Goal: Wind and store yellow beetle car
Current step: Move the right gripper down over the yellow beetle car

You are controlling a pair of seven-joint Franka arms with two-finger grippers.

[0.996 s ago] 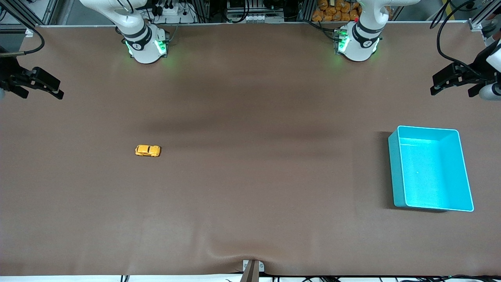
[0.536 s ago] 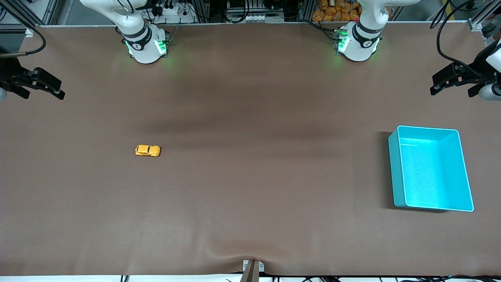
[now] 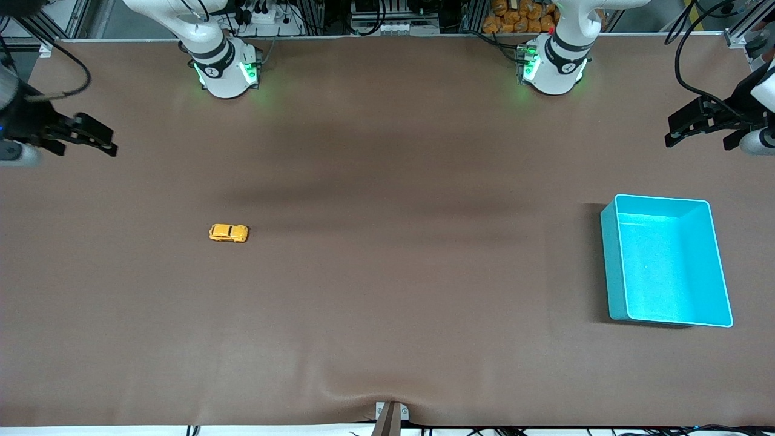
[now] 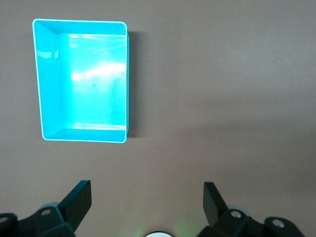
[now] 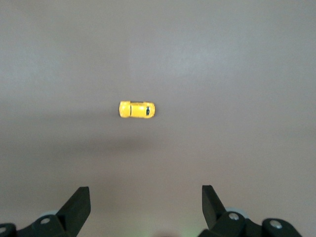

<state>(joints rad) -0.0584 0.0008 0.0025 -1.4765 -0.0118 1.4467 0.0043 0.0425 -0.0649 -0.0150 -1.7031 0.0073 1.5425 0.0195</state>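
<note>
While both claws hang wide open and empty, the yellow beetle car (image 3: 229, 233) lies lengthwise along the table.

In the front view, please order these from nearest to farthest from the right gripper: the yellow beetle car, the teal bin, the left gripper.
From the right gripper, open above its table end:
1. yellow beetle car, on the table toward that end.
2. teal bin, toward the left arm's end.
3. left gripper, open above that end.

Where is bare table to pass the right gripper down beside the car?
The yellow beetle car has bare brown table all round. A wide free stretch runs to the teal bin. Nowhere crowded. Right gripper and left gripper hover open over the table's ends.
</note>
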